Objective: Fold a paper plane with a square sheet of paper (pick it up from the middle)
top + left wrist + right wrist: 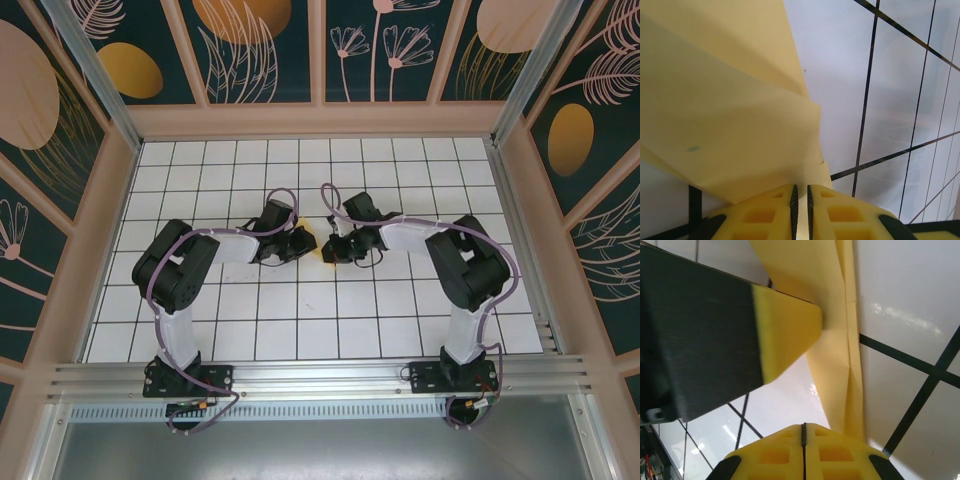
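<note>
- Yellow creased paper (323, 251) sits near the middle of the white gridded table (300, 320), between the two arms' tips
- left gripper (801, 192): pads together with only a slit between them, open over the bottom edge of the paper (730, 125)
- from there the paper fans up and to the left in two overlapping layers
- right gripper (803, 429): pads pressed fully together; the paper (832, 315) runs past just to their right as a narrow folded strip, and I can't tell if any of it is nipped
- right wrist view: the left gripper's yellow pad tip (807, 322) touches the face of the paper
- top view: left gripper (300, 243) and right gripper (340, 247) face each other, close together
</note>
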Controlling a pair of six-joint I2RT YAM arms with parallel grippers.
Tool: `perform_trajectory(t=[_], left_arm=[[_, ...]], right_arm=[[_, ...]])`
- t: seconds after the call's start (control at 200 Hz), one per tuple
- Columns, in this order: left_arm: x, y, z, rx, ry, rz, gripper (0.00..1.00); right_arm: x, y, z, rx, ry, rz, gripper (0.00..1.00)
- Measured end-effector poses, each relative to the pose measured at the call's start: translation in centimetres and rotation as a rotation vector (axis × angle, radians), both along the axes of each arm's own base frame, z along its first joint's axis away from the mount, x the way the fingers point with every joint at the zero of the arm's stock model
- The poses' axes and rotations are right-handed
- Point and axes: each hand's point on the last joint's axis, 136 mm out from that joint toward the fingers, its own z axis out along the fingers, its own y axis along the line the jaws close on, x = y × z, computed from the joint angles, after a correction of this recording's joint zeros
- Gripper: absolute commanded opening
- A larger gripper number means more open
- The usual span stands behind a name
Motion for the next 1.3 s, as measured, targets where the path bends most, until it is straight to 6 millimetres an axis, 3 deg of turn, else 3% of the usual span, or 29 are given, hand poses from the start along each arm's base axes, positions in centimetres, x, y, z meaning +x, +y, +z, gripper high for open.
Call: perform_trajectory(t=[0.17,0.65,0.996,1.301], left_arm=[[0.0,0.0,0.0,0.0,0.0,0.0,0.17],[1.9,0.0,0.4,0.047,-0.05,-0.013,0.23],[4.3,2.8,0.5,0.062,-0.084,0.045,0.24],[5.2,4.1,0.5,0.084,-0.105,0.063,0.24]], right_arm=[[0.0,-0.5,-1.5,-0.038,0.019,-0.015,0.04],[0.8,-0.9,-1.7,0.021,0.016,-0.054,0.04],[1.0,-1.3,-1.6,0.054,0.029,-0.069,0.04],[1.1,-1.3,-1.6,0.056,0.033,-0.072,0.04]])
